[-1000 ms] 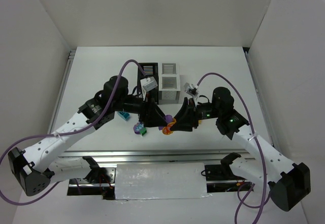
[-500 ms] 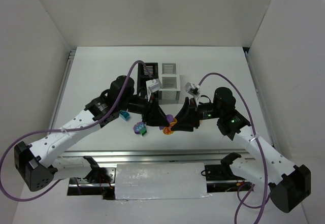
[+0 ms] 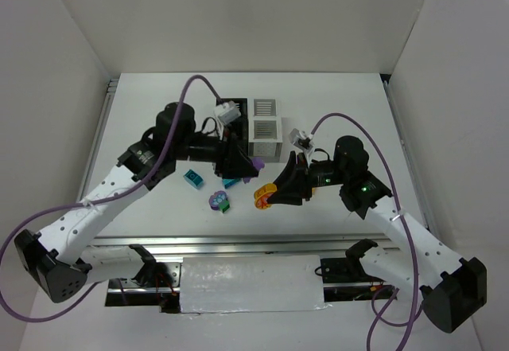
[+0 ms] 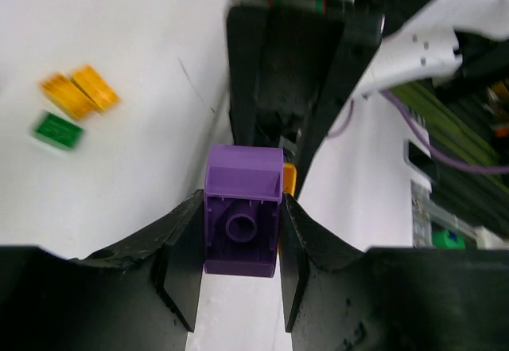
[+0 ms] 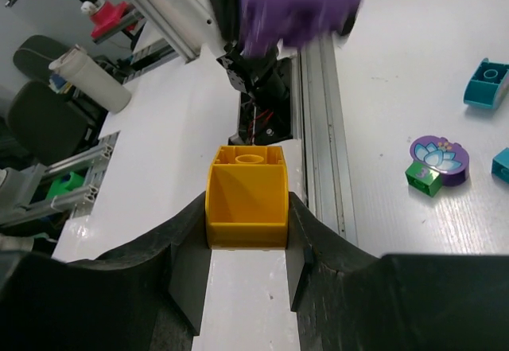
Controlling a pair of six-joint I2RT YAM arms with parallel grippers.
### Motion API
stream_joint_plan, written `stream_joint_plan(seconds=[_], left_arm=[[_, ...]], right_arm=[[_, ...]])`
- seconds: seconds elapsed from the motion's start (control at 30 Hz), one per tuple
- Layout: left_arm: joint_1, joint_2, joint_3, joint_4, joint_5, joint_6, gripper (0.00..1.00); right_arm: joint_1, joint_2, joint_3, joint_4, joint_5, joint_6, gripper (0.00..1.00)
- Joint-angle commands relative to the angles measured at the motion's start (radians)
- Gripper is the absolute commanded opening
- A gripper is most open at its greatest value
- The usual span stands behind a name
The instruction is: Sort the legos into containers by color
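L tool (image 4: 241,232) is pinching a purple lego (image 4: 242,177) tight btw its two black fingers (image 4: 179,271), hollow side facing the wrist cam. From the top cam this purple lego sits just by the near side of the boxes (image 3: 265,130), right in front of a white one. R tool (image 5: 248,216) is pinching an orange lego (image 5: 246,188) the same way, w/ a finger on each side & the hollow side up. From the top cam the orange one (image 3: 262,196) is near the middle of the worktop (image 3: 350,104), a bit nearer the arm bases than the purple one, & the two tools are close but not touching. Other legos lie loose on the worktop: a teal one (image 3: 193,177) to the left, one more teal one (image 3: 231,181) under the L tool, & a round purple bit w/ a flower on it (image 3: 216,200) touching a small green one (image 3: 226,206). L wrist cam also shows two orange bits (image 4: 79,92) & a green bit (image 4: 57,130) on white, blurry, can't tell just where. The boxes are a tight bunch at the back, black & white w/ slats; part of the bunch is hidden by the L arm
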Motion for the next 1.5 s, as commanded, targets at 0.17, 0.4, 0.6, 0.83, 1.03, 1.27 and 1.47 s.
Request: stream_joint_plan(seconds=[0.17, 0.4, 0.6, 0.83, 1.03, 1.27, 1.47], left_arm=[[0.129, 0.049, 0.145, 0.013, 0.004, -0.007, 0.0], [0.144, 0.219, 0.256, 0.024, -0.783, -0.057, 0.0], [0.16, 0.315, 0.119, 0.454, -0.992, 0.031, 0.0], [0.186, 0.494, 0.125, 0.677, -1.009, 0.115, 0.0], [0.227, 0.608, 0.099, 0.831, -0.985, 0.127, 0.07], [0.233, 0.678, 0.075, 0.935, -0.991, 0.139, 0.11], [0.233, 0.683, 0.027, 0.998, -0.981, 0.139, 0.29]], right_arm=[[-0.002, -0.025, 0.002, -0.002, 0.027, -0.049, 0.0], [0.001, -0.106, -0.015, -0.02, 0.372, 0.036, 0.0], [0.001, -0.194, 0.039, -0.161, 0.562, 0.059, 0.0], [0.003, -0.258, -0.028, -0.189, 0.567, 0.117, 0.0], [0.004, -0.295, -0.048, -0.227, 0.572, 0.12, 0.0], [0.003, -0.304, -0.03, -0.277, 0.57, 0.097, 0.0], [0.004, -0.315, -0.041, -0.29, 0.569, 0.097, 0.0]])
